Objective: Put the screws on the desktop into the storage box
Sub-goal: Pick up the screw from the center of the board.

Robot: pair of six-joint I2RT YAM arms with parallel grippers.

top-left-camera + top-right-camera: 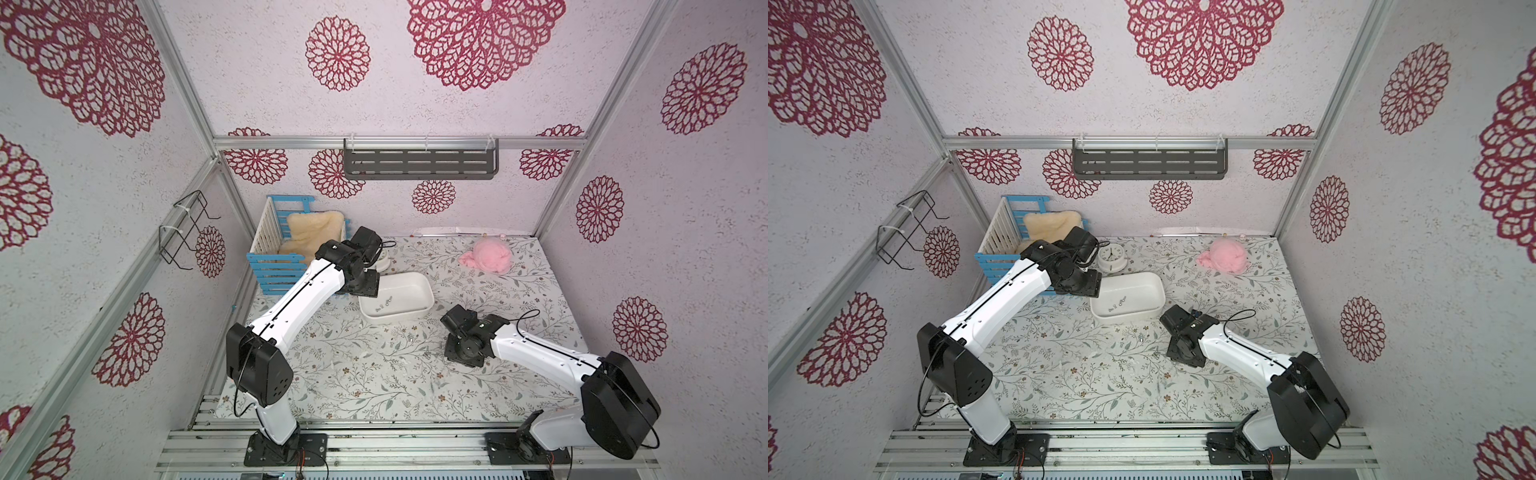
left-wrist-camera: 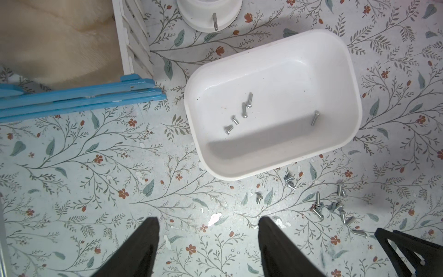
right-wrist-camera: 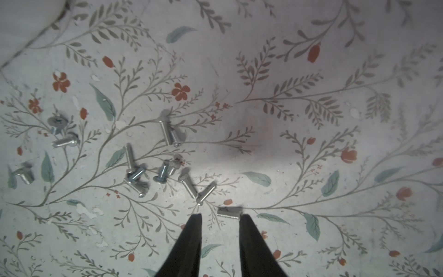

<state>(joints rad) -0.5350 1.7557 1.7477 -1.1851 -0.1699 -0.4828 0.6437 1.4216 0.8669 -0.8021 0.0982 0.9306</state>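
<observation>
Vine-printed desktop (image 1: 353, 386) between rosette walls (image 1: 249, 83), left hand (image 2: 208, 220) spread, right hand (image 3: 221, 217) half-parted astride one screw (image 3: 229, 213)

A robot lab cell is showing — aluminium framing (image 1: 291, 142) is holding rosette-papered panels (image 1: 270, 95) around the desktop (image 1: 374, 386), arm bases (image 1: 286, 451) sitting bolted just off its front edge.

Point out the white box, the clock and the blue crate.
white box (image 2: 275, 79), left wrist view, bare floor.
clock (image 1: 1111, 253), a top view, its face.
blue crate (image 1: 272, 276), a top view, front slats.
</observation>
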